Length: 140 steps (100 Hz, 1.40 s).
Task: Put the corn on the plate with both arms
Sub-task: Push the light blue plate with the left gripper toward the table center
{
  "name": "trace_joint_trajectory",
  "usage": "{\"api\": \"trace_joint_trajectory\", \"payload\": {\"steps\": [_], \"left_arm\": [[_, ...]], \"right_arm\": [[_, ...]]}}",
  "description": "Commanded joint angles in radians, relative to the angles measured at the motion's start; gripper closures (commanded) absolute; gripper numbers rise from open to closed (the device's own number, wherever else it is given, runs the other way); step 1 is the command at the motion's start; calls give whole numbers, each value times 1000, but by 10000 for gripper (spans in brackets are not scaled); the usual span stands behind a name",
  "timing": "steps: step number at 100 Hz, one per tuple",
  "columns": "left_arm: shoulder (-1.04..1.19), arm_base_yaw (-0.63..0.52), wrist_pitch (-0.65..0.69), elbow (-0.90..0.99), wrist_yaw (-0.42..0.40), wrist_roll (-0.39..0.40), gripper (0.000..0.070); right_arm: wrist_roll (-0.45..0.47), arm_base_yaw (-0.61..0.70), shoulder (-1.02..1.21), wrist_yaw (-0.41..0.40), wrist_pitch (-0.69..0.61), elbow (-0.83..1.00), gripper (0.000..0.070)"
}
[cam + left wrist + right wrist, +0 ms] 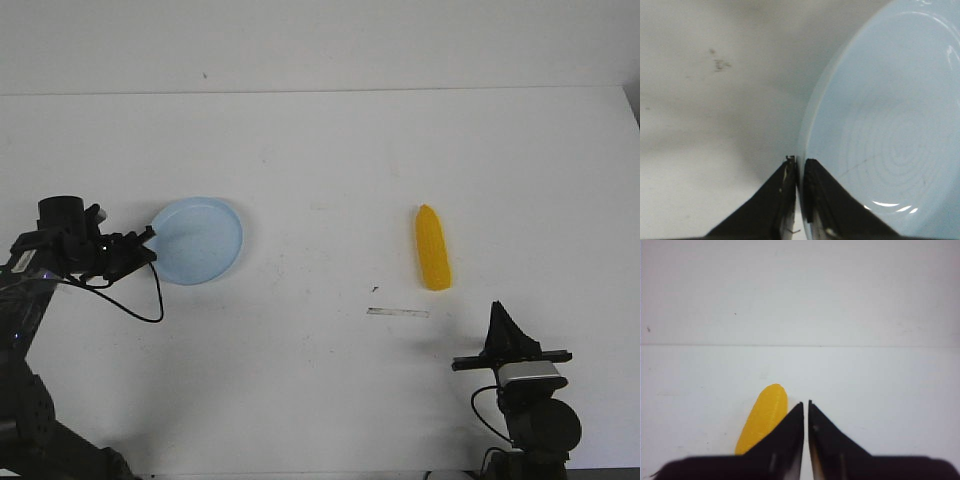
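Note:
The pale blue plate (205, 250) lies left of the table's middle. My left gripper (148, 236) is at its left edge and is shut on the rim. In the left wrist view the plate (890, 125) fills one side and the gripper (800, 162) pinches its thin edge, one finger inside the plate and one outside. The yellow corn (433, 260) lies on the table right of centre, pointed end away from me. My right gripper (497, 308) hovers nearer than the corn, shut and holding nothing. In the right wrist view the corn (765, 415) lies just beside the gripper (806, 404), partly hidden by a finger.
A thin pale strip (398, 312) and a small dark speck (375, 289) lie on the white table between the plate and the corn. The table's far edge (320, 92) meets a white wall.

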Motion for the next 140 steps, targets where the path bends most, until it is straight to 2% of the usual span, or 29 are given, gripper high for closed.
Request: {"api": "trace_joint_trajectory", "payload": {"steps": [1,16,34,62,74,92,105,123,140], "left_arm": [[1,-33,0,18,17,-16,699],[0,-158,10,18,24,-22,699],[8,-311,87,18,24,-32,699],[85,-480,111,18,15,-135,699],[109,-515,119,18,-16,-202,699],[111,-537,136,18,-49,-216,691],[111,-538,137,18,-48,-212,524],[105,-538,132,18,-48,-209,523],[26,-533,132,18,-73,-143,523]], "right_arm": [[5,0,0,0,10,-2,685],[5,0,0,0,10,-2,685],[5,0,0,0,10,-2,685],[5,0,0,0,10,-2,685],[5,0,0,0,10,-2,685],[5,0,0,0,10,-2,685],[5,0,0,0,10,-2,685],[5,0,0,0,10,-2,685],[5,0,0,0,10,-2,685]]}}
